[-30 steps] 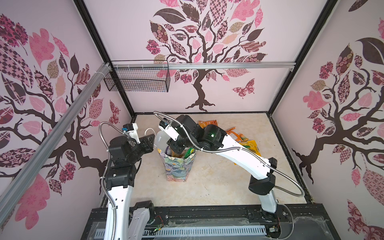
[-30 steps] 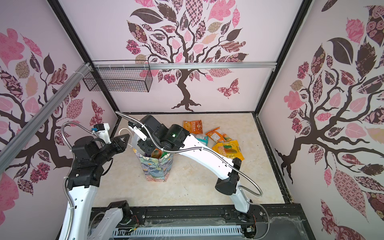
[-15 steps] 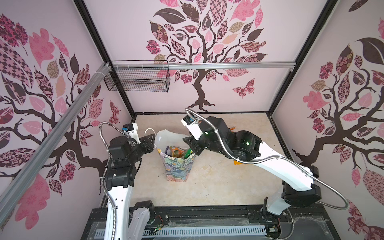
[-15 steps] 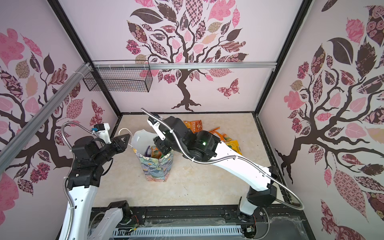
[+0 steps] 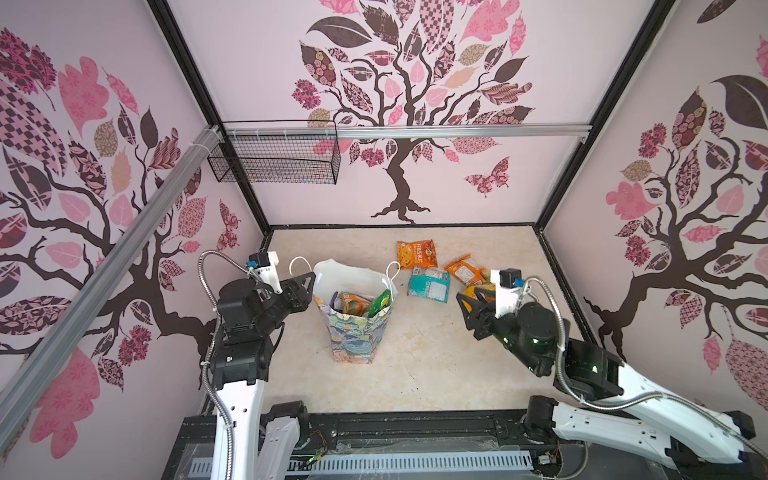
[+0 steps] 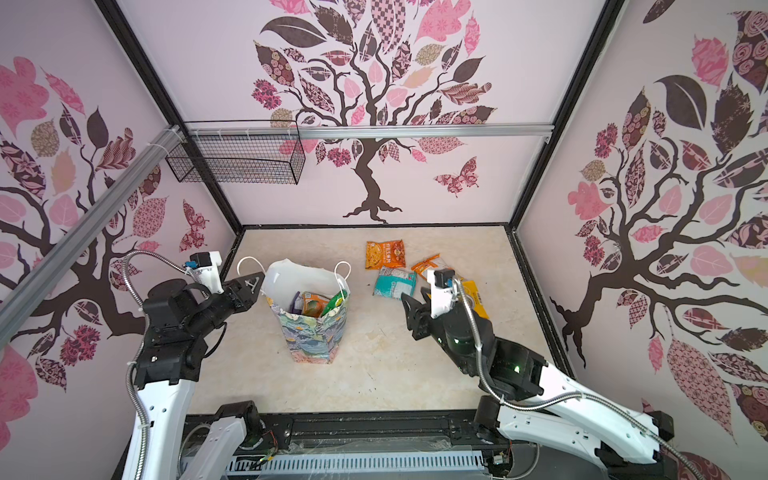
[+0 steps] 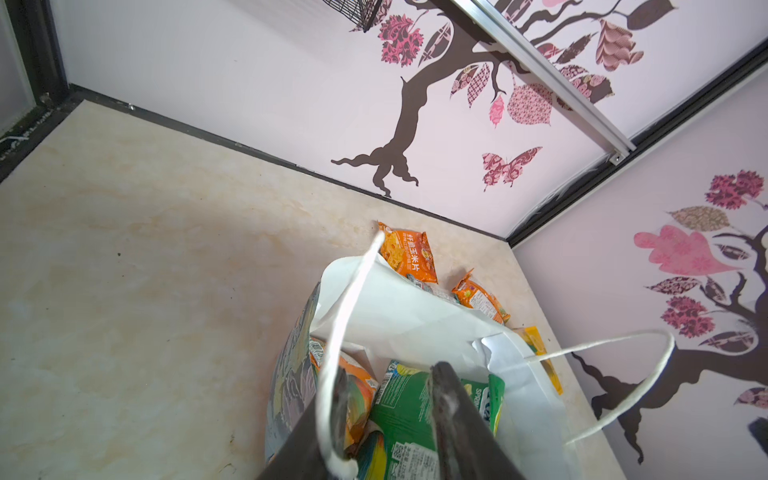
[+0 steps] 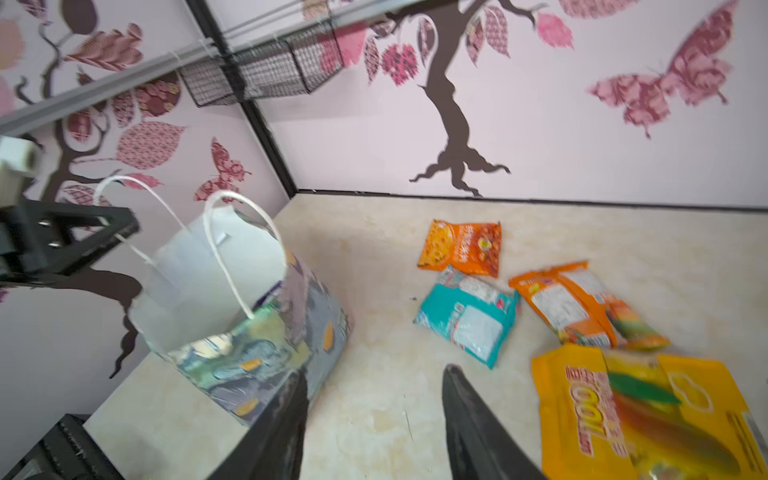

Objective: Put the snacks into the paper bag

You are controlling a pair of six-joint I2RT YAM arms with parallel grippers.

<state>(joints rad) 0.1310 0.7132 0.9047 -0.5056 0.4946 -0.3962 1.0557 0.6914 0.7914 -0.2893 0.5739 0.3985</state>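
Overall, tree-printed walls point(image 5: 457, 195) enclose the beige tabletop point(image 5: 436, 365) and paper bag point(image 5: 353, 336).

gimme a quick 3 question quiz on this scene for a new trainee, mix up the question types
1. How many snack packets lie on the table outside the paper bag?
2. True or false: the right gripper has a packet clamped between its jaws.
3. Which packet lies closest to the back wall? A the teal one, B the yellow one, C the square orange packet.

Key
1. Four.
2. False: the jaws stand apart with nothing between them.
3. C.
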